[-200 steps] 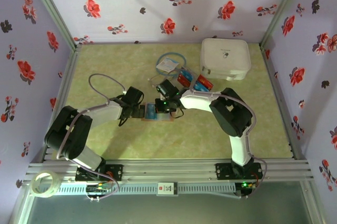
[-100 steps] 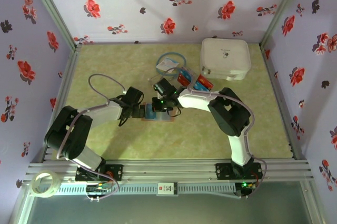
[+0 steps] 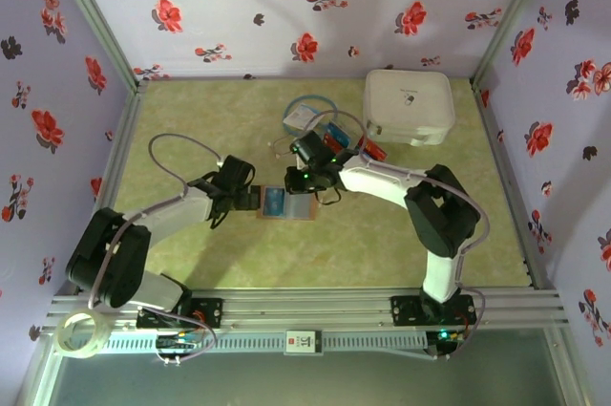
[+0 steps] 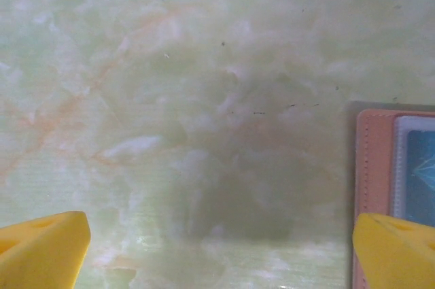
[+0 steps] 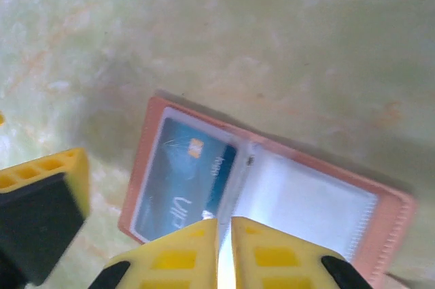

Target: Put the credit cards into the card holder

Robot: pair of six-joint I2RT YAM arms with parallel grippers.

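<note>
**Card holder (image 5: pixel 389 224) open beneath the right gripper (image 5: pixel 224 224)**

I see the card holder lying open on the table (image 4: pixel 170 98), directly below the right gripper, whose fingers are all but closed with nothing between them. 1 blue card (image 5: pixel 183 173) sits in its left-hand sleeve. The left gripper (image 4: pixel 217 255) is spread wide, one fingertip at the holder's edge. Other credit cards (image 3: pixel 334 141) lie beyond, near the white case (image 3: pixel 409 105).

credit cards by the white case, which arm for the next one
Right: the right fingers hang over the card holder, nearer the credit cards; the left fingers sit open at the holder's far edge.
</note>
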